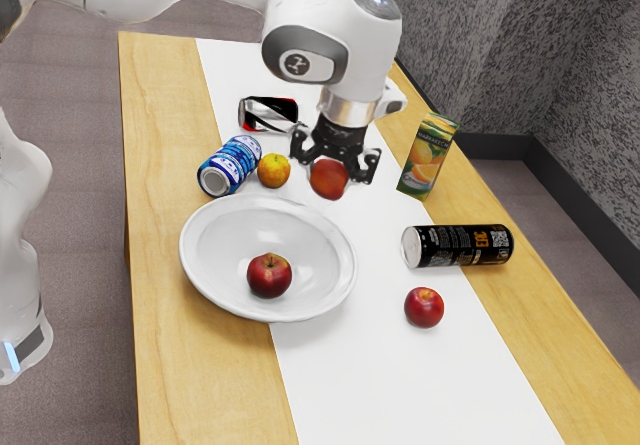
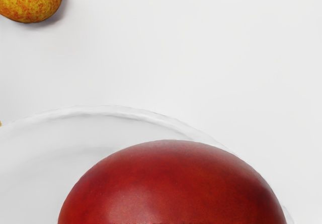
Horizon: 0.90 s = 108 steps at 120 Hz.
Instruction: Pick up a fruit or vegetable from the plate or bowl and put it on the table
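Smooth, round red fruit [image 2: 171,186] is gripped by the black two-finger gripper [image 1: 335,170] (a round white bowl [image 1: 218,250] is seen lower down).

Speckled grey walls [image 1: 465,40], brownish floor [image 1: 75,145]

The wrist view's edge cuts off the wide, glossy white bowl [image 2: 113,112], a mottled yellow-and-red round fruit [image 2: 32,0] apart from it, and a large, smooth red fruit [image 2: 171,183] that hides part of the bowl's rim. A yellowish sliver [image 2: 0,124] near that rim is too small to identify. In the exterior view, small print is unreadable on the blue-and-white cylindrical can [image 1: 233,163] near the bowl.
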Tool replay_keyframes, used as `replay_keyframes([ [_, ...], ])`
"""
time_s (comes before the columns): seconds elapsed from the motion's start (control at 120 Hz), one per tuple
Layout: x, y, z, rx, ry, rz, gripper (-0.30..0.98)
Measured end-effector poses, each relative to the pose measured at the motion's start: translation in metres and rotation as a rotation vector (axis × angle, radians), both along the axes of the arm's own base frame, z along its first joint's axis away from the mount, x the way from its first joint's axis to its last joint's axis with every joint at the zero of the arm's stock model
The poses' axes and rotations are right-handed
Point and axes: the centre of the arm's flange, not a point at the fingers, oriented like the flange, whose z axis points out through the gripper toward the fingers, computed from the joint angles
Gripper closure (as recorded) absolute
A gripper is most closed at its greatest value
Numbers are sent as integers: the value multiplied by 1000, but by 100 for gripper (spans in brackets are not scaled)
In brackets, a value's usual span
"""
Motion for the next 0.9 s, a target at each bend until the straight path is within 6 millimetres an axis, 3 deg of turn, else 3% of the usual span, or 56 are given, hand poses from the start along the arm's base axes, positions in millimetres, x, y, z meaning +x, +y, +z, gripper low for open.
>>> replay_keyframes([
  [0.142,24,-40,-8,53,43,-61,35],
  [0.3,45,-114,-41,98,99,-168,35],
  [0.417,48,-186,-61,111,117,-275,35],
  [0.5,46,-220,-69,113,122,-326,35],
  [0.658,38,-245,-75,107,130,-368,36],
  [0.767,34,-255,-79,134,122,-399,17],
  [0.9,35,-256,-80,150,114,-410,7],
])
